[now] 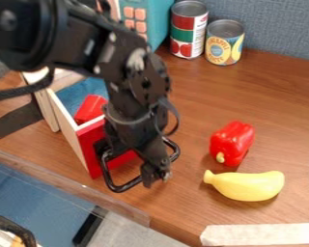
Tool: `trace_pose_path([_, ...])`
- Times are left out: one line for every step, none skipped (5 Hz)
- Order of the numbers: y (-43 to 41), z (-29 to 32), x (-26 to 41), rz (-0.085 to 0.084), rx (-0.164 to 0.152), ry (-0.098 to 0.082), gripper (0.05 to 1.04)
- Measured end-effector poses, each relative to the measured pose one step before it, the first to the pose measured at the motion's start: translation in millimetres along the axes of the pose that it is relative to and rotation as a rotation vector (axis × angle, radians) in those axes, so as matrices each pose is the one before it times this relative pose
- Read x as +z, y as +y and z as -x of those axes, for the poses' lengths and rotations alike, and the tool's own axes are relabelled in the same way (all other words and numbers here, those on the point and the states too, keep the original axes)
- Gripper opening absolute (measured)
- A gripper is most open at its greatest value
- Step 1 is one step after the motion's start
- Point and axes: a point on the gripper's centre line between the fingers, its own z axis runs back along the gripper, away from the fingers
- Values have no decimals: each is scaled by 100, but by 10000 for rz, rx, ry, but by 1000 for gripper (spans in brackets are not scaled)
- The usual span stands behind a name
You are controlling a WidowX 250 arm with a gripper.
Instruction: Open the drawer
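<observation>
Drawer (89,149) stands open, just beside the claw (155,177) on its camera-left, and the bent black handle (120,188) loops around below and to either side of it. The pulling step looks in hand, perhaps near its end; the next move would be a little more outward draw if needed, then lifting clear without snagging the loop. The claw is wide open; whether it has hold of the handle, I cannot tell. Glossy red paint covers the drawer's flat front, pale wood its thin side, with a blue interior behind; a red object (90,109) lies inside, probably plastic, though the arm partly hides it. Right of the claw, the smooth, lobed bell pepper (231,142) and curved, matte yellow banana (247,186) rest on the streaky wood-grain tabletop (183,99). Well beyond it stand two cylindrical metal cans (188,30) wrapped in labels.
</observation>
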Motion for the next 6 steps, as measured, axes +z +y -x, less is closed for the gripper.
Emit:
trace_pose_path([754,-207,1207,151,158,-103,1001])
trace_pose_path([1201,-743,1764,96,228,-303,1001])
trace_pose_path([1440,-863,1679,123,366,-304,1001])
trace_pose_path([2177,-1063,1540,-79,525,-419,1001])
trace_pose_path([1976,-1082,226,-131,397,-133,1001])
trace_pose_path([2034,-788,-428,-223,362,133,1001])
